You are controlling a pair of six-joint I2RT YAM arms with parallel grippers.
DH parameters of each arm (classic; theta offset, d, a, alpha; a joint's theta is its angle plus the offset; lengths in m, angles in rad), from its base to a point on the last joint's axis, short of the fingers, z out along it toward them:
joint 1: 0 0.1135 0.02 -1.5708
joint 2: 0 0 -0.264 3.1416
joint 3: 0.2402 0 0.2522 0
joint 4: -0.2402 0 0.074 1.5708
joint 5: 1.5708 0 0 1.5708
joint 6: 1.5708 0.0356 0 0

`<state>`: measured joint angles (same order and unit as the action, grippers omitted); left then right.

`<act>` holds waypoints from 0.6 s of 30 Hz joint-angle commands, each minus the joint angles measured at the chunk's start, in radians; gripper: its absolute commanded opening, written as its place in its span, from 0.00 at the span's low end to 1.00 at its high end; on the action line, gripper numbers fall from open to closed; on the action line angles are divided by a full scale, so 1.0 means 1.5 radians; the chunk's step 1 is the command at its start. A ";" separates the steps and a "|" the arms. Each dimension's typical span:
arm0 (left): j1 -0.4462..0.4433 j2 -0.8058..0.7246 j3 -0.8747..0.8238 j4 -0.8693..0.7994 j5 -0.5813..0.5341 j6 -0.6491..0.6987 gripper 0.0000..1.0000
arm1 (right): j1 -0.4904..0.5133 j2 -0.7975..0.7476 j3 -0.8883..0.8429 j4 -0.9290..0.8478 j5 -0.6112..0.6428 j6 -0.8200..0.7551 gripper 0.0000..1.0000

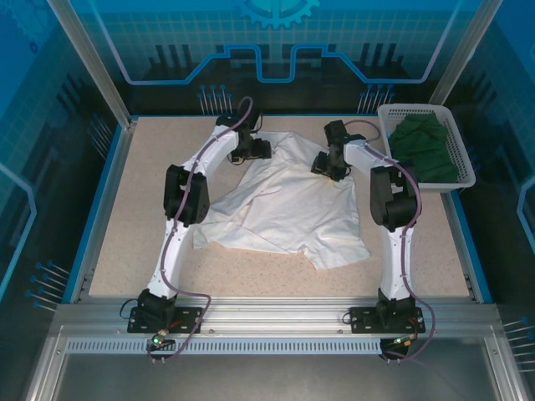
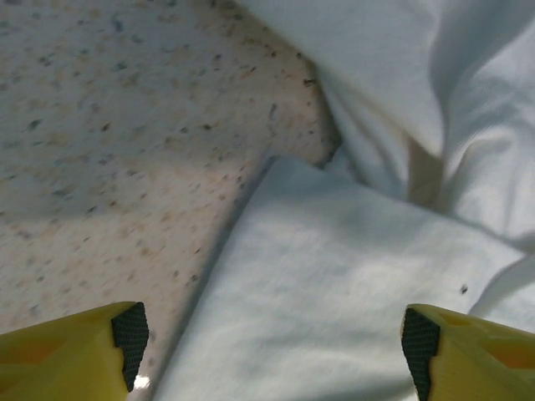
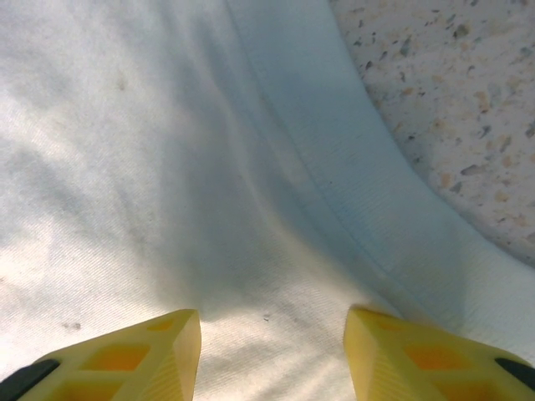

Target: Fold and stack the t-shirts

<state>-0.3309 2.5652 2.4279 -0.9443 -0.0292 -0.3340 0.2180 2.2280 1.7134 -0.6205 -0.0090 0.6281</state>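
Top external: white tee (image 1: 284,209) lies rumpled on desk (image 1: 134,217), green tee (image 1: 426,146) in basket (image 1: 414,108) at R.
Left tool (image 1: 256,151) & right tool (image 1: 328,165) both spread apart, empty, over white tee's far edge.

A white t-shirt (image 1: 284,209) lies spread and rumpled; a dark green t-shirt (image 1: 426,146) sits bunched in the basket (image 1: 415,109).

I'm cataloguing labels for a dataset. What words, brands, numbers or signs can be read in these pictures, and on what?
There is no readable text.
white t-shirt: plain cloth facing up, no print or tag legible.
green t-shirt in the basket: no lettering to be made out.
back panel: a gear outline and line pattern, no words.
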 commanded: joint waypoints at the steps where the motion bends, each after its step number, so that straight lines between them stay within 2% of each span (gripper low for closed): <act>1: -0.004 0.047 0.051 -0.008 0.014 -0.004 0.78 | 0.004 -0.004 -0.020 -0.001 -0.014 -0.007 0.50; 5: -0.011 0.065 0.053 0.005 0.046 -0.004 0.63 | 0.002 -0.001 -0.023 0.005 -0.014 -0.009 0.50; 10: -0.012 0.062 0.038 0.015 0.039 -0.002 0.28 | 0.001 0.008 -0.023 0.008 -0.017 -0.006 0.49; 12: -0.012 0.053 0.032 0.019 0.023 0.004 0.18 | 0.001 0.013 -0.019 0.004 -0.014 -0.005 0.49; 14: -0.010 0.040 0.022 0.027 0.012 0.012 0.13 | -0.001 0.017 -0.018 0.002 -0.010 -0.002 0.49; 18: 0.001 -0.003 -0.008 0.048 -0.027 0.028 0.13 | -0.008 0.015 -0.027 0.010 -0.016 0.012 0.48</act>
<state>-0.3424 2.6358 2.4489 -0.8906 -0.0078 -0.3286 0.2169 2.2272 1.7050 -0.6022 -0.0132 0.6289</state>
